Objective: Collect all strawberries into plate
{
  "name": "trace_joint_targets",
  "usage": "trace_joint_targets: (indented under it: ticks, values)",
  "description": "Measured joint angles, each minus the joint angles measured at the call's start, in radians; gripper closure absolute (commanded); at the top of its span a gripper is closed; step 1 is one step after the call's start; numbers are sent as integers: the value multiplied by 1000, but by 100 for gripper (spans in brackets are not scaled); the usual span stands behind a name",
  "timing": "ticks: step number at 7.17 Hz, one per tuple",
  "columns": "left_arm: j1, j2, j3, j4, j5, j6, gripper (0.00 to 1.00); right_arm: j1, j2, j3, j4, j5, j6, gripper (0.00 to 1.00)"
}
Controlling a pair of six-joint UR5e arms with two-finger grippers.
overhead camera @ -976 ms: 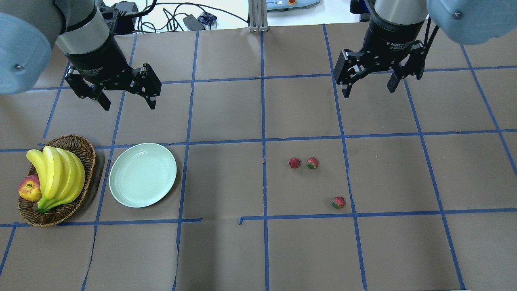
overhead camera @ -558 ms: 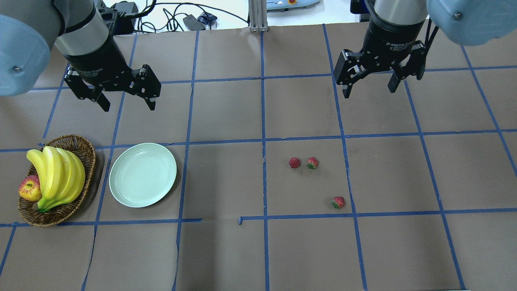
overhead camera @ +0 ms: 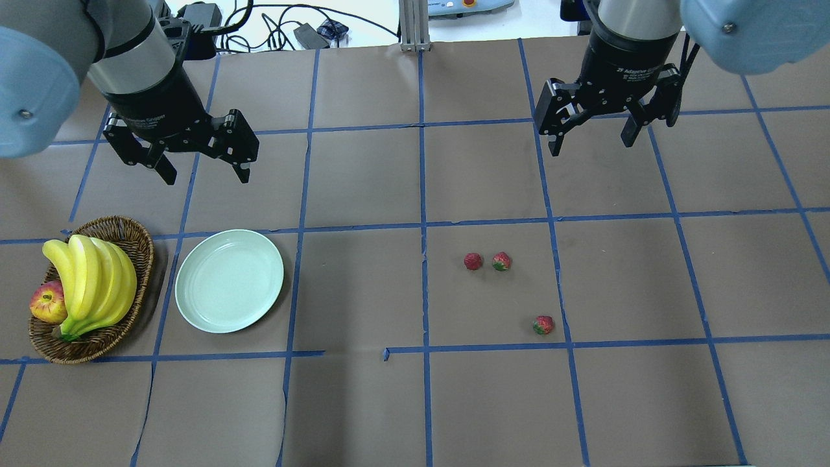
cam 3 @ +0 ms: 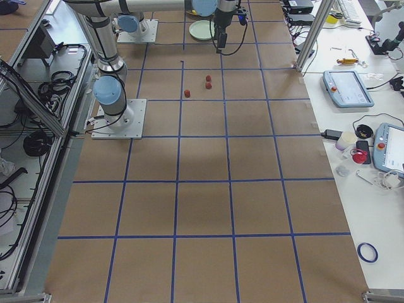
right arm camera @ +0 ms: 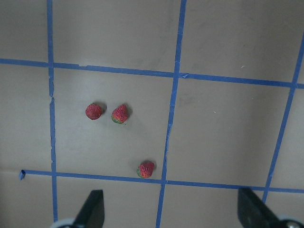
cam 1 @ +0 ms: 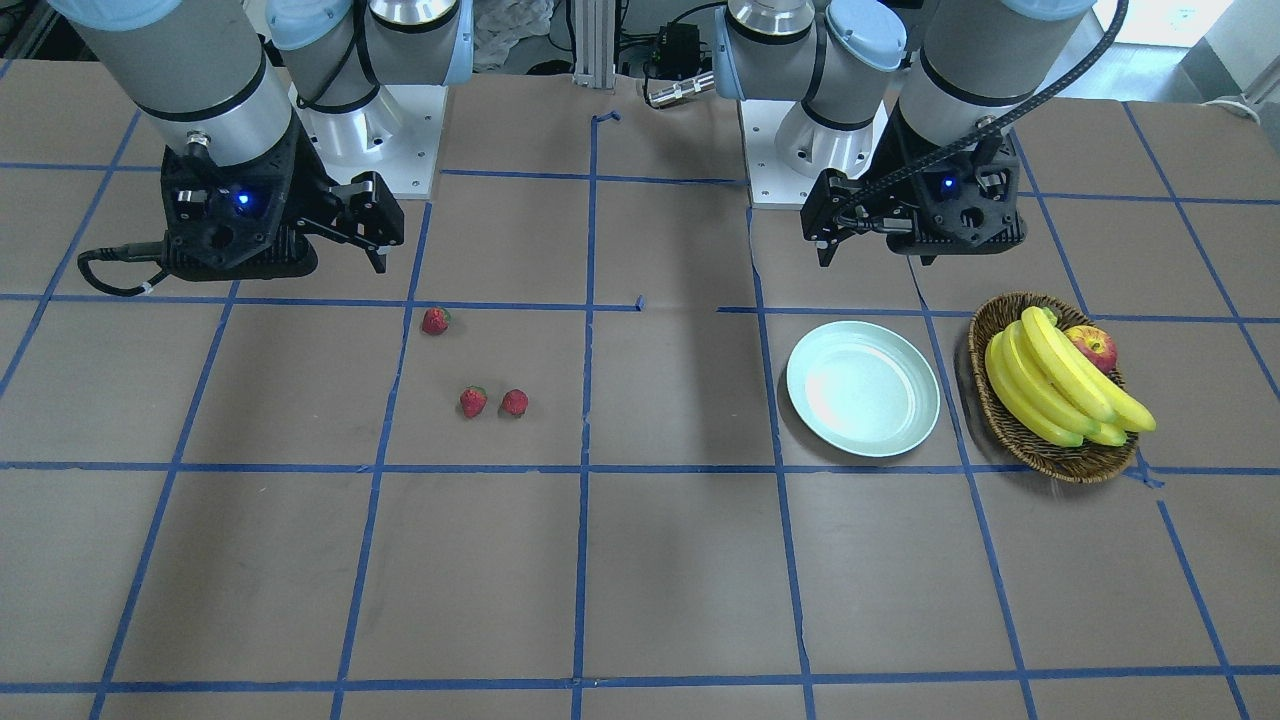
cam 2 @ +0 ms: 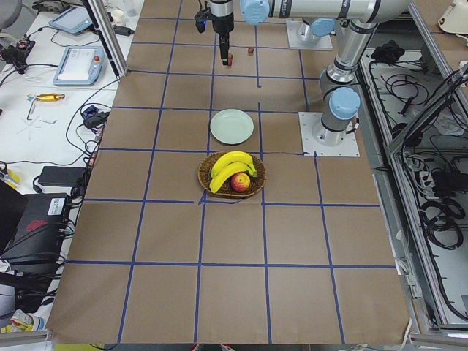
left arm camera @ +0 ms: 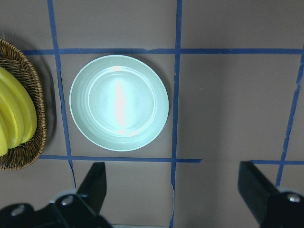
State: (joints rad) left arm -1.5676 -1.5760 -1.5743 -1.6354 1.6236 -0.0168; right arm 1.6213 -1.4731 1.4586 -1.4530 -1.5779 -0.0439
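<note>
- worktop (overhead camera: pixel 363 285): covered in brown paper, with blue tape (overhead camera: pixel 421 194) laid in a square grid.
- plate (overhead camera: pixel 229 281): pale mint, round, flat on the paper in the robot's left half.
- basket (overhead camera: pixel 146 259): brown wicker, just beside the plate on its outer side, a narrow gap between them.
- strawberries (overhead camera: pixel 501 261): three, in one grid square in the right half. Two lie just beside each other, not touching.
- third strawberry (overhead camera: pixel 543 325): apart from the pair, nearer the robot, close to a tape crossing.

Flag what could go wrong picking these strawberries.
1. Two strawberries lie close together; the right gripper could knock one while closing on the other.
2. The plate sits far across the table, right beside the basket; a long carry risks a drop or a release off the plate.
</note>
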Motion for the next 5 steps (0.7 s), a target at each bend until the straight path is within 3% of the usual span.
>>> trace_joint_targets:
  ticks: [5]
  values:
    - [0, 3, -1, -5, 2, 0, 0, 5, 9, 14, -33, 12, -7, 0]
